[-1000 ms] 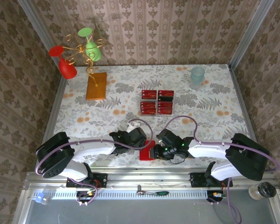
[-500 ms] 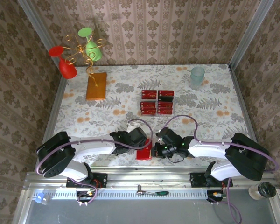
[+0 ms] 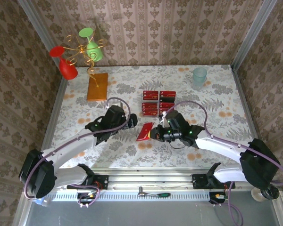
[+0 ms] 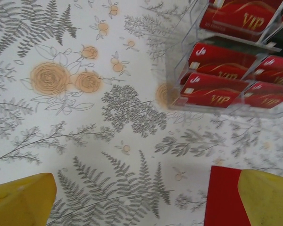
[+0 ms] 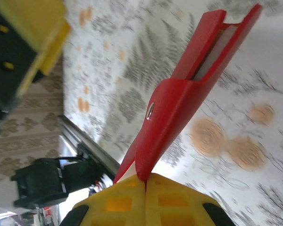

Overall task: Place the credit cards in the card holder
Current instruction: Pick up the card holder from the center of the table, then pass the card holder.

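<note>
Card holder (image 3: 144, 133): pinched by one end in the clamped right gripper (image 3: 153, 133), tilted above the desk (image 3: 226, 117), just short of the credit cards (image 3: 158, 103). Left gripper (image 4: 144, 200) spread wide, empty, just beside. Could twist loose from so slight a hold if nudged.

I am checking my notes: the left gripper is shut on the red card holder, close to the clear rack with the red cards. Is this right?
Not quite. The right gripper is shut on the card holder, as the right wrist view shows; the left gripper is open and holds nothing. The rest stands: the clear rack with the cards is close by.
</note>
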